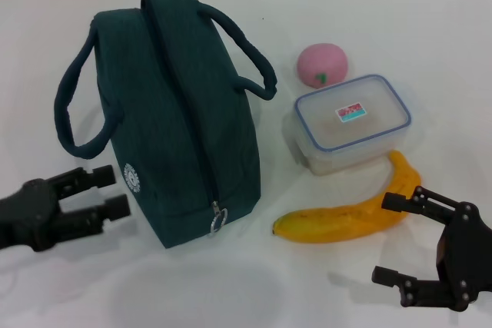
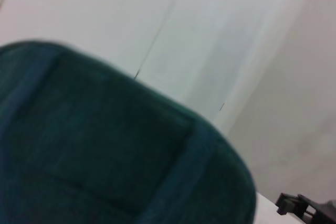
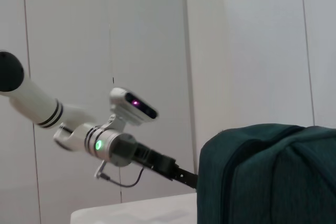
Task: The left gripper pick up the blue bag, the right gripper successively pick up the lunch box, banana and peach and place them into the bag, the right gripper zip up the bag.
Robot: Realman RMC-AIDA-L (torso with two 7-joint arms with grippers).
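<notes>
Here the blue bag point(image 1: 181, 120) stands upright on the white table point(image 1: 231, 282), zipped shut along its top and down its near end, where the ring zip pull point(image 1: 218, 219) hangs low on the end panel; a small round white logo point(image 1: 134, 177) sits on the left side near that end, and the two padded loop handles point(image 1: 81, 105) arch out to either side of the bag. Just beside the bag's near left corner is the left gripper point(image 1: 104, 192), its two fingers spread apart with nothing between them, the tips close to the logo but apart from the fabric. To the right of the bag lies the lunch box point(image 1: 352, 122), a clear box with a blue-rimmed clip lid and a small coloured sticker, lid closed. Behind the box, farther from the robot than the bag's zip end, rests the pink peach point(image 1: 324, 64). In front of the box the banana point(image 1: 354, 217) curves from beside the bag's near right corner round toward the box's right end, lying flat on the table. The right gripper point(image 1: 393, 240) hovers near the banana's thicker end, well to the right of the bag, its fingers wide apart and holding nothing. The lower left of the left wrist view is filled by the bag's teal fabric point(image 2: 105, 150); the right wrist view shows the bag point(image 3: 268, 177) with the left arm's silver cuff and green light point(image 3: 98, 145) behind it.
</notes>
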